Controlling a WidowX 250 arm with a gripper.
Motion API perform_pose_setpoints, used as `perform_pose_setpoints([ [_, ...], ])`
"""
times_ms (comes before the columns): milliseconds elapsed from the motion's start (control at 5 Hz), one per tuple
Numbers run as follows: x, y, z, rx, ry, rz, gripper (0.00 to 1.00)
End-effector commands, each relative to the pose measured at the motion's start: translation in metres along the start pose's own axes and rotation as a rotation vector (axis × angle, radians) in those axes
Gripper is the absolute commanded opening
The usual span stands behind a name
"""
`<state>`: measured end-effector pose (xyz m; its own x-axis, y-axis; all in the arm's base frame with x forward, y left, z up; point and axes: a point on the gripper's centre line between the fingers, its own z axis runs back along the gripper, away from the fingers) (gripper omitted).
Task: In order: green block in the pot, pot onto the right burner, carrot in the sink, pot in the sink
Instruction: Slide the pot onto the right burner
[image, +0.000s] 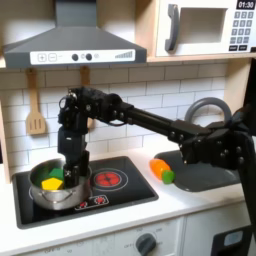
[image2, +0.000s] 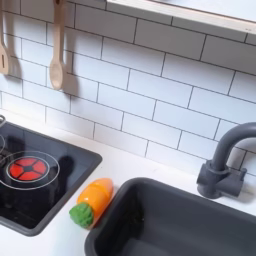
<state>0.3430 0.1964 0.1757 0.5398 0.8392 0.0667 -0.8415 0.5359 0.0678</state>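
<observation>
The silver pot (image: 57, 190) sits on the left circle of the black cooktop (image: 125, 192) in the first exterior view. Inside it lie the green block (image: 52, 173) and a yellow piece (image: 50, 185). My gripper (image: 71, 166) hangs straight down over the pot's right rim, fingertips at or just inside the wall; their spread is too blurred to read. The right burner (image: 108, 180) (image2: 27, 168) is bare in both exterior views. The carrot (image: 161, 169) (image2: 92, 200) lies on the white counter between the cooktop and the sink (image: 196, 178) (image2: 170, 225).
A dark arched faucet (image: 205, 108) (image2: 226, 160) stands behind the sink. Wooden utensils (image: 35, 110) (image2: 58, 50) hang on the tiled wall. My arm (image: 150, 120) stretches over the counter from the first exterior view's right. A range hood (image: 70, 40) overhangs the cooktop.
</observation>
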Motion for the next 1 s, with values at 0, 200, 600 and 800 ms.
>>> perform_pose_setpoints([
  [0, -0.01, -0.014, 0.003, -0.031, 0.013, -0.049, 1.0],
  [200, -0.015, -0.04, -0.002, -0.042, 0.017, -0.086, 1.0],
  [600, -0.031, -0.058, 0.011, -0.067, -0.008, -0.153, 1.0],
  [800, -0.033, -0.057, 0.011, -0.065, -0.01, -0.164, 1.0],
])
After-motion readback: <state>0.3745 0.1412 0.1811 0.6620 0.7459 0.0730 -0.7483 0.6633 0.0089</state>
